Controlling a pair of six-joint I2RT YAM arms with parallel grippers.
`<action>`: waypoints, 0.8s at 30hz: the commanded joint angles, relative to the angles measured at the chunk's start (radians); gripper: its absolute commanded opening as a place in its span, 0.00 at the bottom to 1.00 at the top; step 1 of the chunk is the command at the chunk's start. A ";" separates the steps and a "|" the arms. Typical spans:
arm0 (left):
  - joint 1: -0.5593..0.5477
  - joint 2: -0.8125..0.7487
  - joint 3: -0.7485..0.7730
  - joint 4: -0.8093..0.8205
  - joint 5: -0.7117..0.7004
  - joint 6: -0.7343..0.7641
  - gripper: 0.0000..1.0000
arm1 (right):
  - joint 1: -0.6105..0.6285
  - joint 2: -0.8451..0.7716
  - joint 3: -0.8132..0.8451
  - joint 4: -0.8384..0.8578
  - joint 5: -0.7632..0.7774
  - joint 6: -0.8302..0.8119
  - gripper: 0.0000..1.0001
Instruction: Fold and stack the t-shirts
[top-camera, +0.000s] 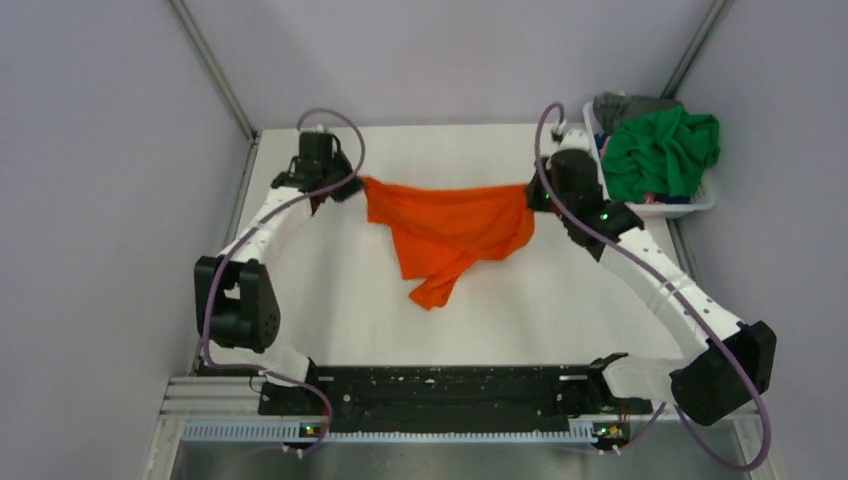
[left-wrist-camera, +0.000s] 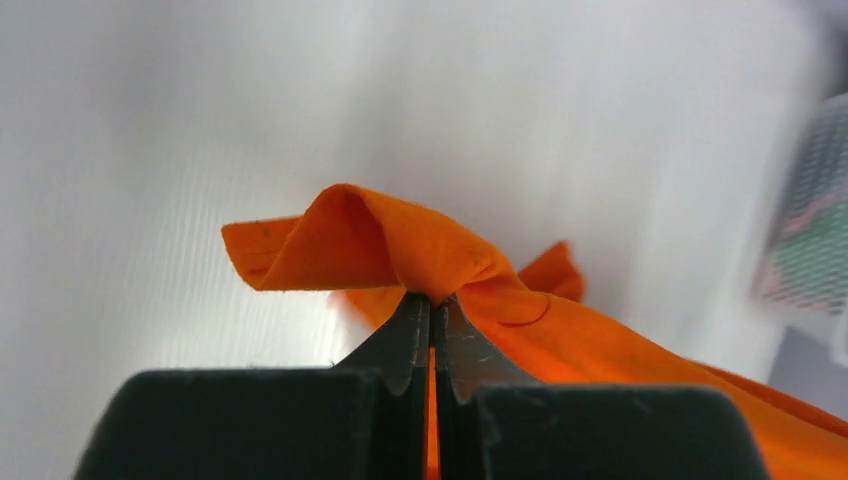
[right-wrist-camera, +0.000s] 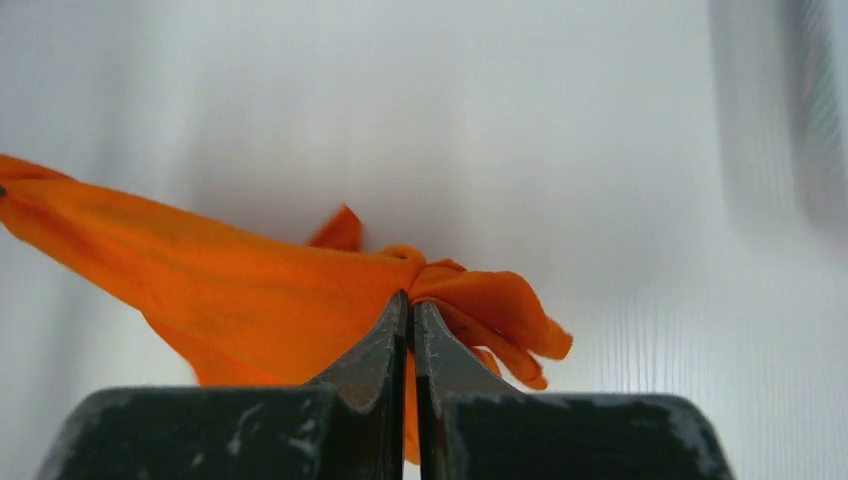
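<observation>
A bright orange t-shirt (top-camera: 450, 225) hangs stretched between both arms over the middle of the white table, its lower part drooping toward the near side. My left gripper (top-camera: 355, 185) is shut on the shirt's left end; in the left wrist view the cloth (left-wrist-camera: 400, 250) bunches right at the closed fingertips (left-wrist-camera: 433, 298). My right gripper (top-camera: 530, 195) is shut on the right end, and the orange fabric (right-wrist-camera: 250, 290) pinches between its tips (right-wrist-camera: 410, 298). A green t-shirt (top-camera: 662, 150) and a grey one (top-camera: 625, 105) lie piled in the basket.
A white slatted basket (top-camera: 690, 205) stands at the table's back right corner, just beyond the right arm. Grey walls close in on both sides. The black arm-base rail (top-camera: 440, 390) runs along the near edge.
</observation>
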 joint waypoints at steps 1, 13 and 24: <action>0.005 -0.238 0.384 -0.017 -0.170 0.139 0.00 | -0.090 0.017 0.401 0.111 -0.043 -0.085 0.00; 0.008 -0.413 0.561 -0.102 -0.197 0.235 0.00 | -0.093 -0.034 0.549 0.022 -0.098 -0.163 0.00; 0.008 -0.819 -0.466 -0.074 -0.235 -0.020 0.00 | -0.091 -0.272 -0.240 -0.080 -0.461 0.135 0.11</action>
